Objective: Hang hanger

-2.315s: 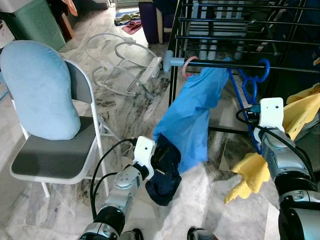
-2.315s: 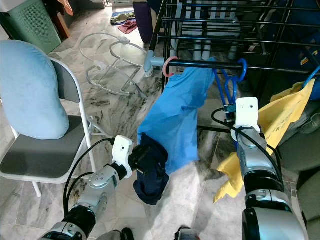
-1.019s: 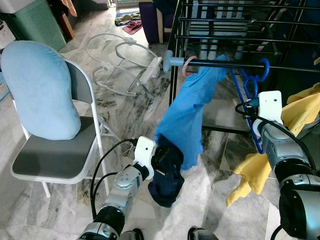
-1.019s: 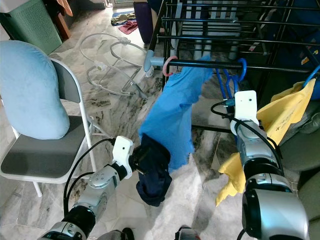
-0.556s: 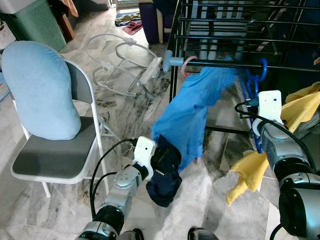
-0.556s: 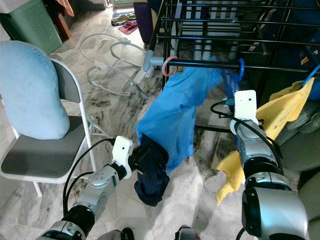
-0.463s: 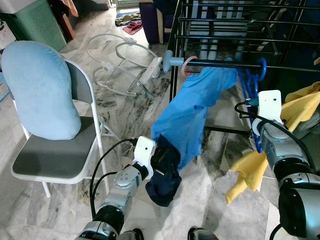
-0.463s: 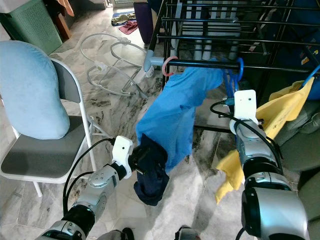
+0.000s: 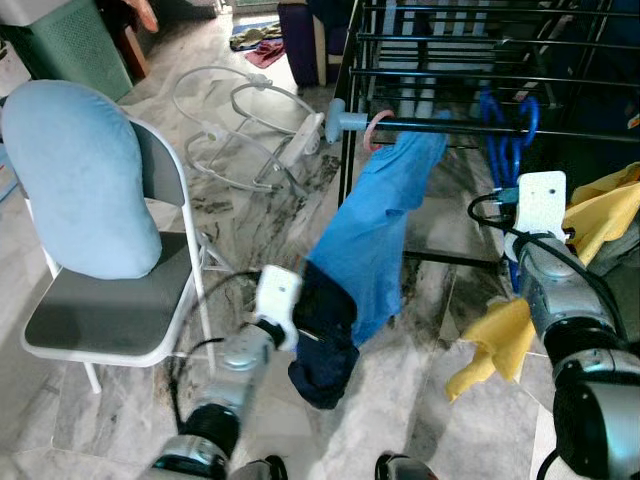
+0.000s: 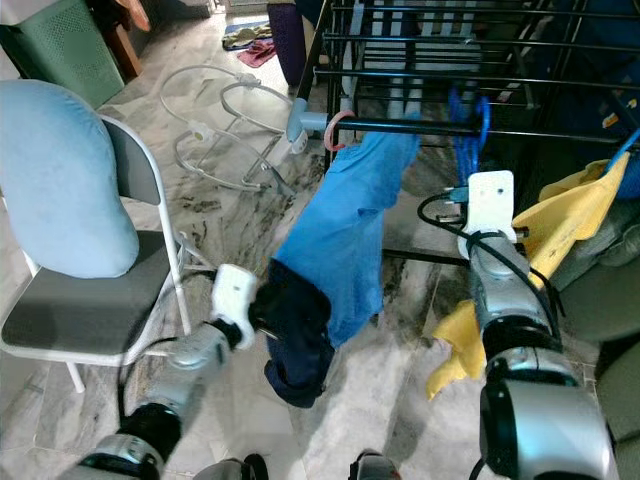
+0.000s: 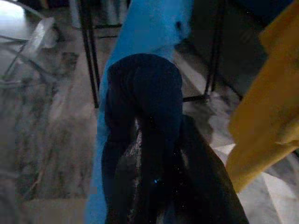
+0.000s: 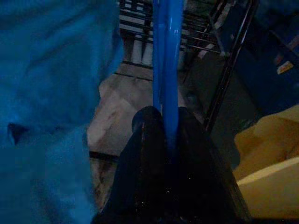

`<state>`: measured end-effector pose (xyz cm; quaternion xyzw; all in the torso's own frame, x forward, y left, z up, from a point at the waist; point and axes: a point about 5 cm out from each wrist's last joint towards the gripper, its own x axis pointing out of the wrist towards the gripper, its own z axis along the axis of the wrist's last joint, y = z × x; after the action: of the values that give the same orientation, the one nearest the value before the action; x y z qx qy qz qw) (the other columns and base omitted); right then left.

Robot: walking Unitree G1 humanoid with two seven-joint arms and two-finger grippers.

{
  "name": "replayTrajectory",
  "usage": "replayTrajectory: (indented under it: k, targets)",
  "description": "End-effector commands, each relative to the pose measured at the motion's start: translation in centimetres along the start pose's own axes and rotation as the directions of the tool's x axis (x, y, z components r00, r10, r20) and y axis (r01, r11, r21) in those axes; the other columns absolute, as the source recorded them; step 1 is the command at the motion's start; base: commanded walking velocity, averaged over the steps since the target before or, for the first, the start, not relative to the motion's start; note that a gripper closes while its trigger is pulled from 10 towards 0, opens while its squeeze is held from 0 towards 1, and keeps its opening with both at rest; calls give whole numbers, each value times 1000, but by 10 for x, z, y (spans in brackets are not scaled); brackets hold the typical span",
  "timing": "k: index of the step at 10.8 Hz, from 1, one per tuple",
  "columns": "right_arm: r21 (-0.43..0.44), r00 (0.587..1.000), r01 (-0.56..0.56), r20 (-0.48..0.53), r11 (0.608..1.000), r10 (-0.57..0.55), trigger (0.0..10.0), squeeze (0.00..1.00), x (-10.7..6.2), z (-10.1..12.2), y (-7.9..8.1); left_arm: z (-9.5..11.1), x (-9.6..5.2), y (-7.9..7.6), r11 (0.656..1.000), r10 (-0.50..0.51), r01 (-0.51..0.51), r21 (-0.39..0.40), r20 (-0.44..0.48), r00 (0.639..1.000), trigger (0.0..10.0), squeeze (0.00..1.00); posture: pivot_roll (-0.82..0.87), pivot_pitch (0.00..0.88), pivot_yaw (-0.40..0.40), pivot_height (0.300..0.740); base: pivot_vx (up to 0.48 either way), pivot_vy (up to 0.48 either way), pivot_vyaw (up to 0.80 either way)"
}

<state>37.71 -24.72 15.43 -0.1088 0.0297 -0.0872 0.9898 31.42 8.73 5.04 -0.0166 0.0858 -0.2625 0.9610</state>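
Right gripper (image 12: 166,126) raised, clamping blue hanger (image 12: 167,56) upright

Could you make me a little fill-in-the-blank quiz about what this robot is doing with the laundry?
1. The right hand grips a hanger whose colour is ____.
2. The left hand holds the dark end of a ____ garment draped from the rack.
3. On the chair rests a pale blue ____.
4. Beside the right arm hangs a ____ cloth.

Missing words: blue; blue; cushion; yellow
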Motion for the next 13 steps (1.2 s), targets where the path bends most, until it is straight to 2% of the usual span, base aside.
replayTrajectory:
  k: [1, 2, 3, 4, 5, 6, 8, 9, 10, 11, 12, 13]
  targets:
    - [10, 992, 22, 128, 1000, -23, 2000, 0, -2, 22, -2, 3, 2, 0, 1000, 2, -2, 24, 9, 1000, 10000, 0, -130, 138, 84, 740, 0, 0, 0]
    - [-12, 990, 20, 138, 1000, -18, 3961, 0, -9, 16, -1, 4, 2, -1, 999, 10, -10, 41, 13, 1000, 10000, 0, -130, 142, 89, 740, 0, 0, 0]
    - [-23, 988, 29, 153, 999, -25, 9961, 0, -19, 7, 0, 1, 0, 0, 999, 26, -26, 40, 3, 1000, 10000, 0, -137, 148, 92, 740, 0, 0, 0]
    - [-37, 990, 22, 139, 999, -17, 10000, 0, -28, -5, 2, -4, -2, 0, 998, 41, -40, 43, -13, 999, 10000, 0, -142, 146, 92, 740, 0, 0, 0]
    - [-51, 994, -8, 106, 999, 13, 10000, 0, -45, -25, 6, -7, -4, -1, 998, 42, -41, 43, -17, 999, 10000, 0, -153, 147, 92, 740, 0, 0, 0]
    - [-113, 993, -56, 94, 992, 67, 10000, 0, -66, -42, 13, -7, -3, -3, 998, 35, -34, 56, -16, 999, 10000, 0, -159, 154, 93, 740, 0, 0, 0]
    - [-74, 998, -46, 49, 996, 50, 10000, 0, -81, -60, 22, -4, -1, -4, 997, 37, -36, 66, -10, 999, 10000, 0, -156, 154, 94, 740, 0, 0, 0]
    - [-92, 998, -28, 61, 995, 33, 10000, 0, -86, -63, 25, -4, 0, -3, 997, 50, -50, 64, -5, 999, 10000, 0, -153, 150, 88, 740, 0, 0, 0]
    - [-19, 999, 27, 36, 999, -26, 10000, 0, -94, -68, 25, -5, -2, 1, 996, 77, -77, 42, -16, 997, 10000, 0, -160, 151, 86, 740, 0, 0, 0]
    - [-1, 998, 62, -18, 998, -62, 10000, 0, -103, -84, 26, -13, -6, 4, 994, 96, -93, 61, -51, 994, 10000, 0, -168, 154, 81, 740, 0, 0, 0]
    - [46, 990, 102, -99, 994, -97, 10000, 0, -107, -100, 25, -15, -5, 6, 993, 110, -107, 51, -61, 992, 10000, 0, -166, 152, 77, 740, 0, 0, 0]
    - [68, 986, 110, -135, 992, -100, 10000, 0, -108, -107, 28, -11, -4, 8, 990, 133, -130, 51, -47, 990, 10000, 0, -160, 151, 77, 740, 0, 0, 0]
